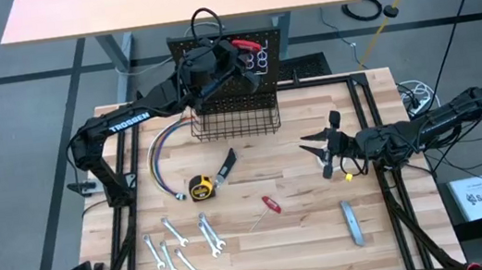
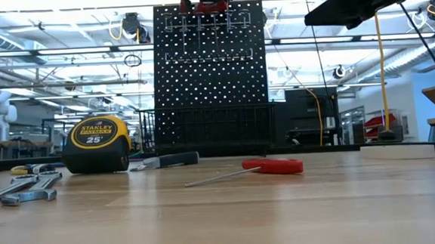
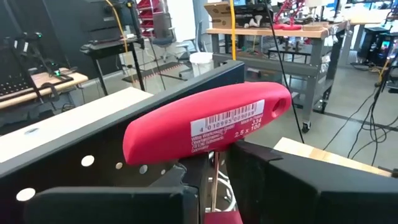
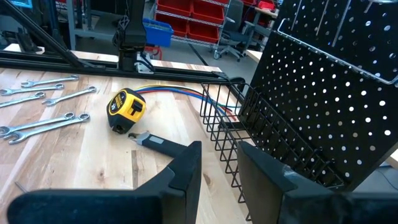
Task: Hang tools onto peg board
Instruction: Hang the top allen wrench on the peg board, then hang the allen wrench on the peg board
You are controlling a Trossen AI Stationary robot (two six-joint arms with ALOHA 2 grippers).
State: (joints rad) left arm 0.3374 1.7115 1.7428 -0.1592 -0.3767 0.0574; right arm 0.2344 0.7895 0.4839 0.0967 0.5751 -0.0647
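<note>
We see the left gripper (image 3: 211, 186) at the peg board's (image 2: 211, 77) top edge, its jaws narrow around a red T-handle driver (image 3: 208, 121). Releasing before the shaft seats could drop it. We see the right gripper (image 4: 217, 168) over the bench (image 1: 265, 244), jaws slightly apart, empty.

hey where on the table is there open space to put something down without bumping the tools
Bare wood lies between the red-handled screwdriver and the grey bar, and along the near edge right of the wrenches. It is crowded around the tape measure, knife and coloured wires, by the wire basket.
</note>
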